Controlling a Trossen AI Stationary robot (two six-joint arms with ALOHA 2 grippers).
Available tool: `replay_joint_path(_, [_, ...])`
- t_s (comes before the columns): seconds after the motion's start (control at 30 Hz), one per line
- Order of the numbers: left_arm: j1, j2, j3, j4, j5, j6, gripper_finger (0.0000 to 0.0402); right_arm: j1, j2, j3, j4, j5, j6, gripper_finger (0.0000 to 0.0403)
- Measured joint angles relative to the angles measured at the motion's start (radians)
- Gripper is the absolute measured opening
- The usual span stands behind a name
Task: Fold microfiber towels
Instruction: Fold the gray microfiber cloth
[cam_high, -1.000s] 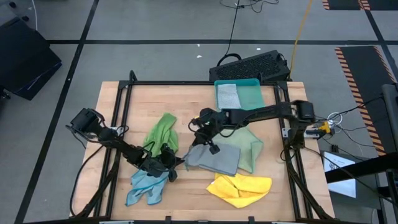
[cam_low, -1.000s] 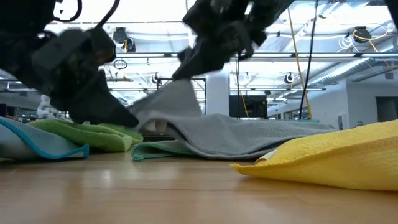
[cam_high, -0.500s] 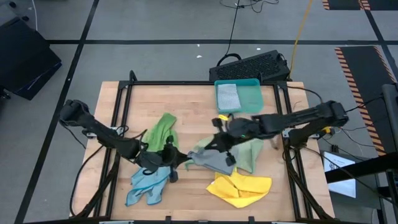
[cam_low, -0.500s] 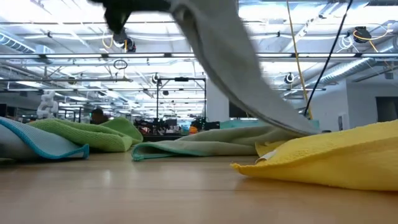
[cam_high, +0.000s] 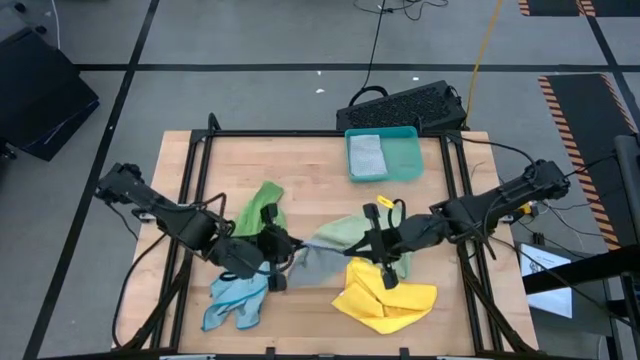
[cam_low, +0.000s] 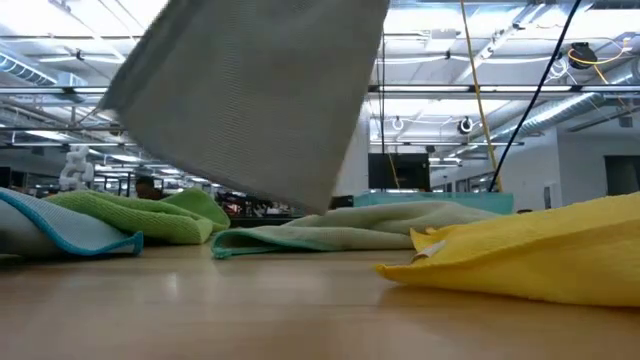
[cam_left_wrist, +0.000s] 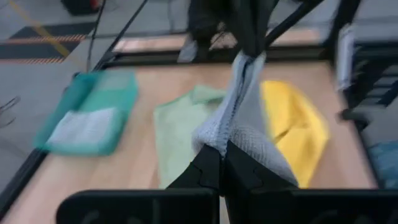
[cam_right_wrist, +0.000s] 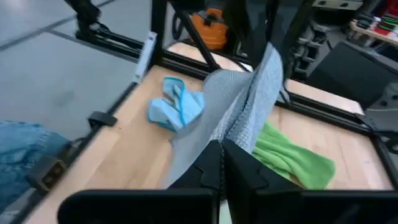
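Grey towel lifted between my two grippers

The soft grey microfiber towel (cam_high: 322, 262) hangs limp above mid-table, my left gripper (cam_high: 283, 243) and right gripper (cam_high: 372, 243) each clamped tight on an edge; being light and floppy, it looks best held by its corners. Pale green (cam_high: 345, 232), yellow (cam_high: 385, 300), bright green (cam_high: 258, 210) and light blue (cam_high: 235, 298) cloths lie around. The rigid teal plastic tray (cam_high: 405, 160) at the far edge holds one folded grey cloth (cam_high: 367, 154).
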Motion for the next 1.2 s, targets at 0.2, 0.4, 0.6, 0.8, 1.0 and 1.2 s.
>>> replay_joint_path(0.2, [0.069,0.001,-0.082,-0.05,-0.02,-0.082,0.0004,-0.113,-0.009,-0.133,0.067,-0.008,-0.016,0.0])
replay_joint_path(0.4, [0.167,0.001,-0.225,-0.046,-0.019,-0.169,0.0004,-0.264,-0.018,-0.324,0.238,-0.108,-0.073,0.0])
replay_joint_path(0.6, [0.269,0.002,-0.356,0.044,0.031,-0.161,0.0005,-0.431,-0.018,-0.429,0.378,-0.233,-0.093,0.0])
replay_joint_path(0.8, [0.291,0.002,-0.38,0.055,0.124,-0.102,0.0005,-0.487,-0.018,-0.528,0.549,-0.391,0.05,0.0])
replay_joint_path(1.0, [0.29,0.005,-0.384,0.03,0.125,-0.042,0.0005,-0.419,-0.017,-0.623,0.723,-0.407,0.189,0.0])
replay_joint_path(1.2, [0.268,0.06,-0.386,0.075,0.174,0.1,0.0005,-0.325,0.048,-0.661,0.819,-0.396,0.272,0.0])
